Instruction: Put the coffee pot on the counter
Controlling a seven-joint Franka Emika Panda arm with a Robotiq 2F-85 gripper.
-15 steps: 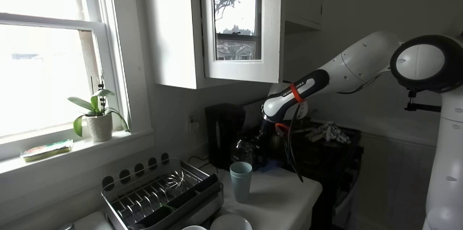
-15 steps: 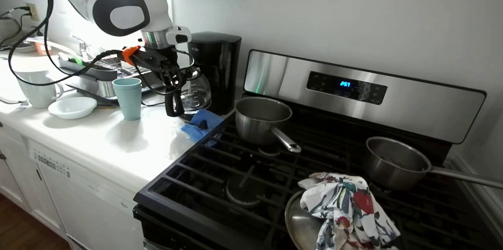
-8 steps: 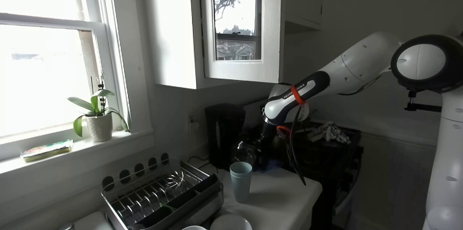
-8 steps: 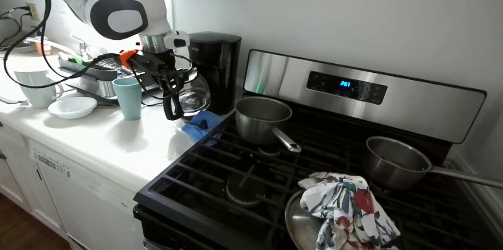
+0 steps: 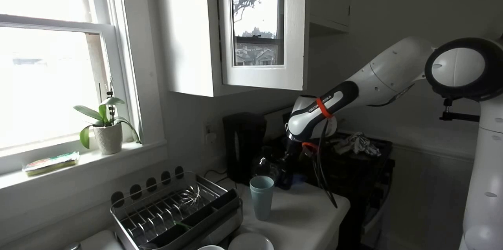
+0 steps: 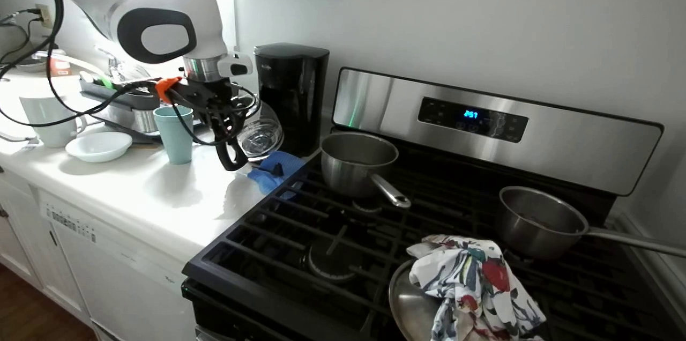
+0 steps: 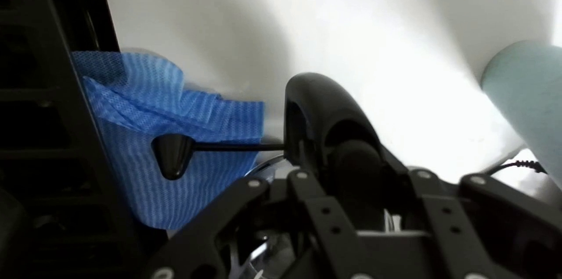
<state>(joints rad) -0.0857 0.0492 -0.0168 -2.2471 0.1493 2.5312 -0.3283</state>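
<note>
Wrist view: my gripper (image 7: 362,178) pinches the black handle (image 7: 325,99) of the coffee pot (image 7: 275,248), whose clear glass shows only in part, above the white counter (image 7: 386,51) and a crumpled blue cloth (image 7: 175,116) that reaches the stove (image 7: 77,116). In an exterior view, the rounded coffee pot looks tilted in my grip, just in front of the black coffee machine (image 6: 293,94); whether its glass touches the counter, I cannot tell. The brightly lit counter also carries a pale blue-green cup (image 6: 176,137), a white bowl (image 6: 99,147) and a mug (image 6: 51,124), while a steel saucepan (image 6: 345,175) and a flowered towel (image 6: 482,282) occupy the stove. In an exterior view, the coffee pot is a dim glint beyond the cup, near the dish rack (image 5: 226,224); a white cabinet (image 5: 190,45) hangs above, and daylight fills the window (image 5: 47,96), a potted plant (image 5: 108,138) on its sill (image 5: 94,159).
</note>
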